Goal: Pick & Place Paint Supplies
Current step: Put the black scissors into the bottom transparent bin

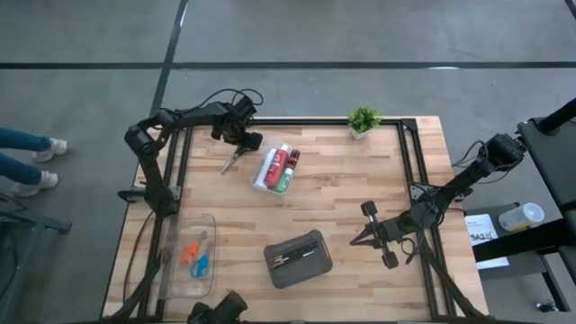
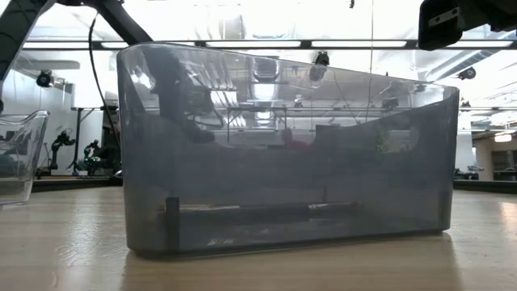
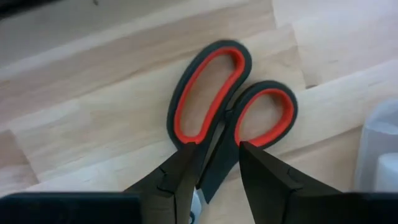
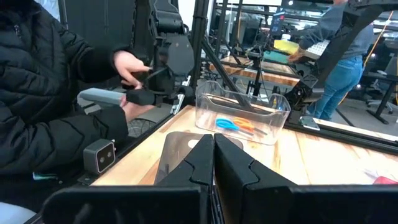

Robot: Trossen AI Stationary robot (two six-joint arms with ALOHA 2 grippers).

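One left pincer (image 3: 214,165) hovers part open over the red scissors (image 3: 227,99) on the counter (image 3: 93,118), aiming where the handles meet so they lift straight. Right pincer (image 1: 360,236) waits clenched, far away.

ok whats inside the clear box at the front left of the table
Two small scissors lie inside the clear box: orange-handled scissors and blue-handled scissors. Their blades overlap, so the tips can't be separated.

scissors (image 3: 230,106) blades: hidden by fingers (image 3: 180,180) | brushes: indistinct
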